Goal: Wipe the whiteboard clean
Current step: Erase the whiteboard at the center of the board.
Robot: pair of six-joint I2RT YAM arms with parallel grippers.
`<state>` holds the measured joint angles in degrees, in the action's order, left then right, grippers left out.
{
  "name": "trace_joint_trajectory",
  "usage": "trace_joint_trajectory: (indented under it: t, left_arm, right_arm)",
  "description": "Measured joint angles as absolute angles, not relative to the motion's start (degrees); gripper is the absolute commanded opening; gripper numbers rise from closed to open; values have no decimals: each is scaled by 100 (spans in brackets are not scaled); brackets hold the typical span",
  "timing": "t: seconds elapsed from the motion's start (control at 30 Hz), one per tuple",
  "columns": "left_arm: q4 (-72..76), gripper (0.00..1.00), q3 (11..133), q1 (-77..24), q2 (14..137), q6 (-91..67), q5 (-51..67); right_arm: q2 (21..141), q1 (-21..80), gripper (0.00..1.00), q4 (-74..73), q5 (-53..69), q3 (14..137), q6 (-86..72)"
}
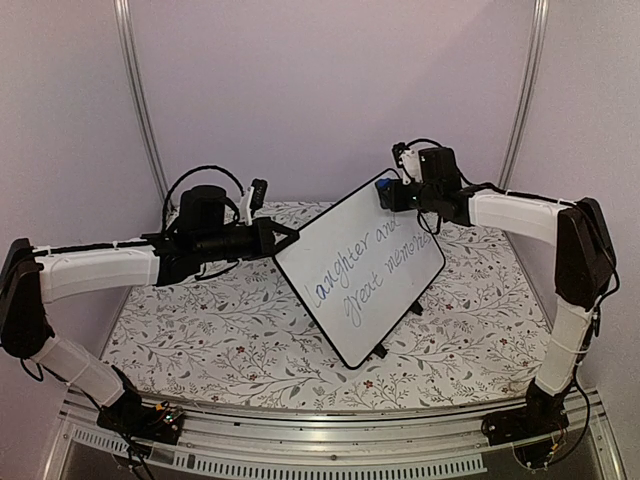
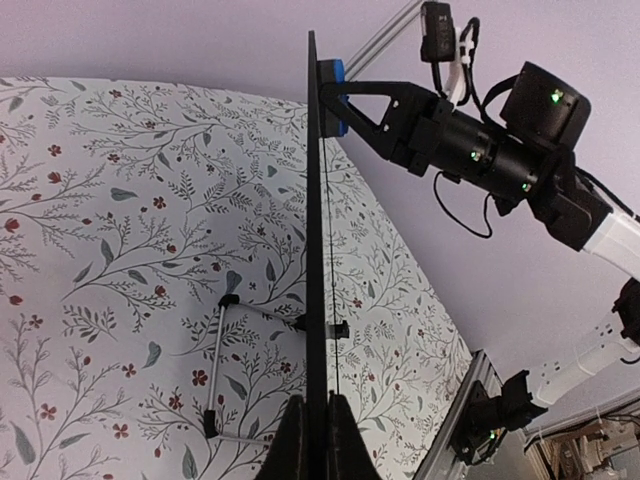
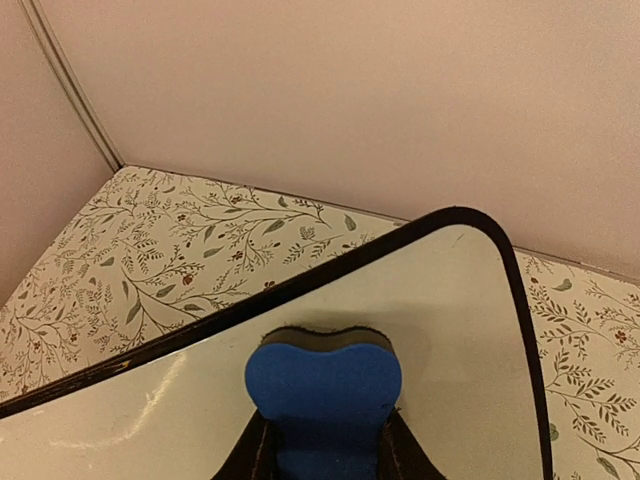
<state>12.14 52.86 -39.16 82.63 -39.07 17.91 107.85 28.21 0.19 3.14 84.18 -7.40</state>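
The whiteboard (image 1: 392,228) is held up off the table, tilted, with blue cursive writing (image 1: 365,262) across its face. My left gripper (image 1: 285,240) is shut on the board's left rim; in the left wrist view the board (image 2: 316,250) shows edge-on between the fingertips (image 2: 293,440). My right gripper (image 1: 385,192) is shut on a blue eraser (image 3: 322,385). The eraser's dark felt face presses against the white surface (image 3: 450,320) near the board's top corner. The same eraser (image 2: 333,75) appears at the far end of the board in the left wrist view.
A floral cloth (image 1: 230,330) covers the table. The board's wire stand (image 2: 222,370) hangs behind it, and black feet (image 1: 380,350) stick out at its lower rim. Pale walls with metal posts (image 1: 140,100) close the back. A metal rail (image 1: 320,440) runs along the near edge.
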Motion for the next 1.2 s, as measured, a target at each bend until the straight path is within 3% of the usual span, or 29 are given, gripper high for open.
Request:
trace_joint_trajectory:
  t: [0.8, 1.2]
  left_arm:
    - [1313, 0, 5286, -3918, 8291, -3824, 1909]
    - [1356, 0, 5286, -3946, 8329, -3802, 2016]
  right_arm:
    - [9929, 5146, 17, 213, -276, 7478, -663]
    - [9778, 5721, 17, 217, -425, 7190, -821]
